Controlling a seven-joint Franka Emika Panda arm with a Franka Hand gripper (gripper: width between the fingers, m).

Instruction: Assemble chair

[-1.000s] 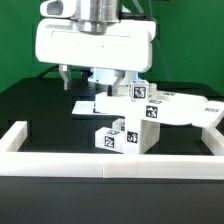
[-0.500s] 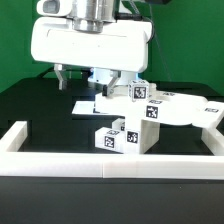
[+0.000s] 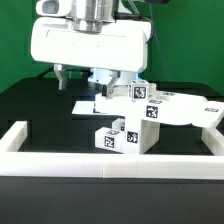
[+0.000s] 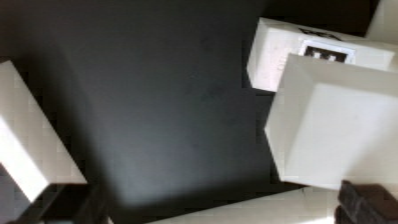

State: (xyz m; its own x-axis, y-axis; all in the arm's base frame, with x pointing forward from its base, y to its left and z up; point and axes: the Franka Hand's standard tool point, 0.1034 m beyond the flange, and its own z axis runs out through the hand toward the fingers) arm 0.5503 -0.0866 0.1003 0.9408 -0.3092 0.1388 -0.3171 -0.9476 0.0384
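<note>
The chair is in loose white pieces with black-and-white tags, grouped at the middle of the black table. A tagged block [image 3: 116,136] stands in front. Behind it are an upright tagged piece [image 3: 149,110] and a long panel [image 3: 190,108] reaching toward the exterior view's right. A flat panel [image 3: 92,105] lies under the hand. My gripper [image 3: 92,82] hovers just above and behind the pieces, open and holding nothing. In the wrist view, the gripper [image 4: 217,206] has its dark fingers [image 4: 61,204] spread wide, with a big white piece [image 4: 338,125] and a tagged piece [image 4: 299,50] ahead.
A low white border wall [image 3: 110,163] runs along the table's front and up both sides. Green backdrop behind. Another white surface [image 4: 25,130] shows at the wrist view's edge, with dark table between it and the pieces.
</note>
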